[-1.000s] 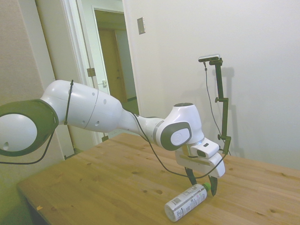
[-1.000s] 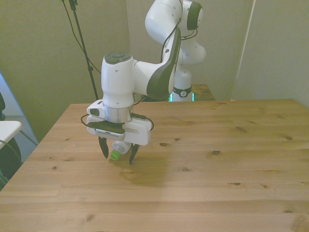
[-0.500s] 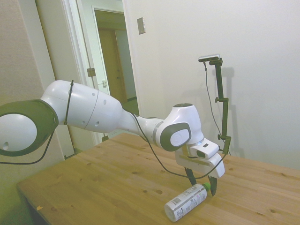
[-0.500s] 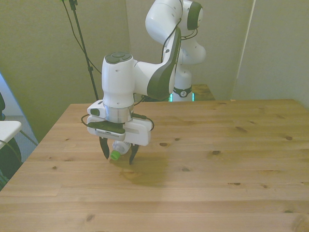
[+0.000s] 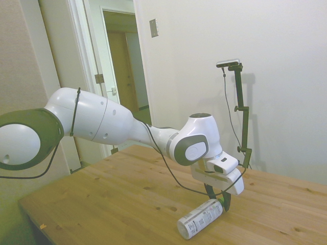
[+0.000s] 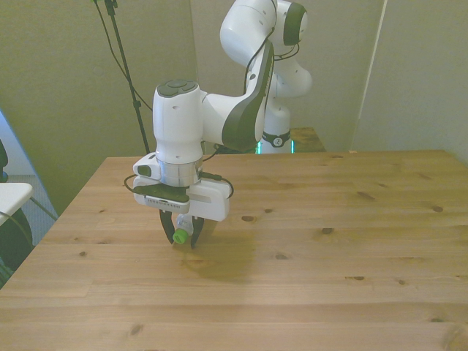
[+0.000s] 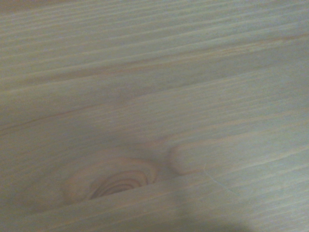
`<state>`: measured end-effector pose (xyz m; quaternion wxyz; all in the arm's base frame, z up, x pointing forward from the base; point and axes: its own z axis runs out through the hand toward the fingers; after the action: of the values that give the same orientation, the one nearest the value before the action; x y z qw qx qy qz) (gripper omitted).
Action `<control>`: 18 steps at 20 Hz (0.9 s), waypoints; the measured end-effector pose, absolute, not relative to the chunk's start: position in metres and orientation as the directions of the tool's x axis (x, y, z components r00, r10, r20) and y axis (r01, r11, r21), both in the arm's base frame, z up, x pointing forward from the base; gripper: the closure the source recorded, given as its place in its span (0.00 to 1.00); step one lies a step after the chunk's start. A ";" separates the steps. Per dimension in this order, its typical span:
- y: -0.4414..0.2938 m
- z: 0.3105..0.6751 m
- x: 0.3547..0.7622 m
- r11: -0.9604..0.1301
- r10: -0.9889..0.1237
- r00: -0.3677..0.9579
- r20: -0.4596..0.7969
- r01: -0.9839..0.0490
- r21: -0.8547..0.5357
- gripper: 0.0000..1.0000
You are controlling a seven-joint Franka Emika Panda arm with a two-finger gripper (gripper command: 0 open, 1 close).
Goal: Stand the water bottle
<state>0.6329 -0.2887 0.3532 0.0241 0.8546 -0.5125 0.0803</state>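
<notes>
In the side view the water bottle (image 5: 201, 219) lies on its side on the table (image 5: 117, 199), in the lower middle of the frame. Its long axis runs from the flat base at lower left up to the neck at upper right, so the base end sits lower in the picture than the capped end. Seen this way, the whole labelled body stretches to the left of the gripper, and only the neck end reaches it.

The gripper (image 5: 218, 202) comes down from above at the right-hand end of the bottle, its dark fingers pointing at the table and closed in narrow around the neck just below the cap. The grasp looks complete: the fingers press the neck from both sides with no gap showing.

In the front view, at centre left of the frame, the bottle points roughly toward the camera, the green cap (image 6: 179, 236) showing as a small round disc between the fingertips, and the body is hidden behind the gripper (image 6: 180, 238).

Standing the bottle probably turns on lifting this capped end so the bottle pivots up about its base.

The wrist view shows only blurred wood grain.
</notes>
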 end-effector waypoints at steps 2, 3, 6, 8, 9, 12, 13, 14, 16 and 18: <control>-0.289 0.353 0.632 -0.472 -0.873 0.461 0.159 -0.881 -0.040 1.00; -0.289 0.354 0.632 -0.472 -0.873 0.460 0.159 -0.881 -0.040 1.00; -0.287 0.358 0.632 -0.472 -0.874 0.460 0.158 -0.881 -0.043 1.00; -0.280 0.369 0.632 -0.476 -0.872 0.462 0.164 -0.878 -0.056 1.00; -0.274 0.379 0.631 -0.479 -0.870 0.463 0.168 -0.875 -0.068 1.00; -0.251 0.414 0.624 -0.479 -0.871 0.455 0.184 -0.870 -0.114 1.00; -0.243 0.426 0.620 -0.477 -0.873 0.451 0.188 -0.869 -0.130 1.00; -0.234 0.436 0.616 -0.474 -0.875 0.445 0.193 -0.869 -0.145 1.00; -0.217 0.458 0.607 -0.462 -0.879 0.421 0.225 -0.867 -0.184 1.00; -0.195 0.481 0.595 -0.460 -0.872 0.389 0.296 -0.858 -0.229 1.00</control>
<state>0.5952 -0.1950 0.4815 -0.0191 0.8331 -0.5191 0.1898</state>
